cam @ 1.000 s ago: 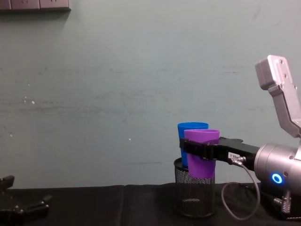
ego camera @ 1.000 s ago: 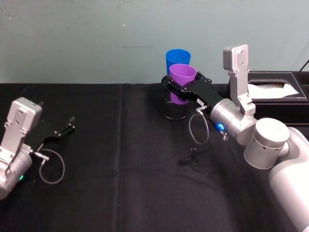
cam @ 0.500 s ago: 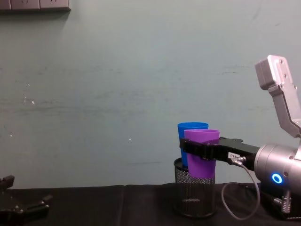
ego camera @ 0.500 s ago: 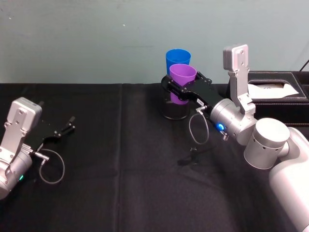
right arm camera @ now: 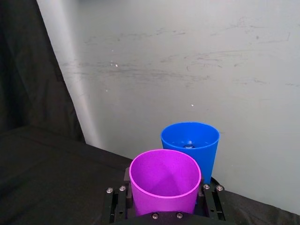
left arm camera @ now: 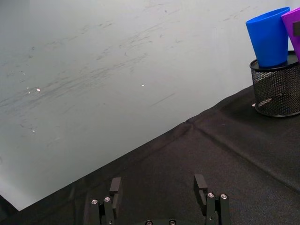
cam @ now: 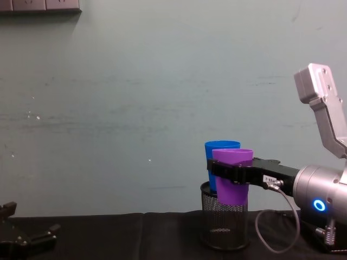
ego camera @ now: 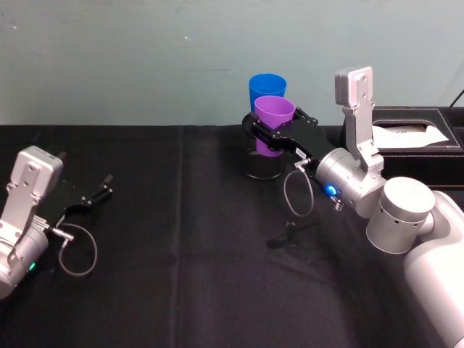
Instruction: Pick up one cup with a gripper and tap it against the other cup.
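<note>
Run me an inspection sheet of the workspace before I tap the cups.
Surface: black cloth-covered table, flat, one seam line.
Job's things: tapered purple plastic cup held upright just in front of tapered blue plastic cup, which stands on black wire-mesh holder; contact cannot be told.
Clutter: black box with white paper on top, far right.
Grippers: right gripper shut on purple cup; left gripper open, idle at left.
Cables: grey cable loop at left wrist, another at right wrist.
Surroundings: pale green wall.
</note>
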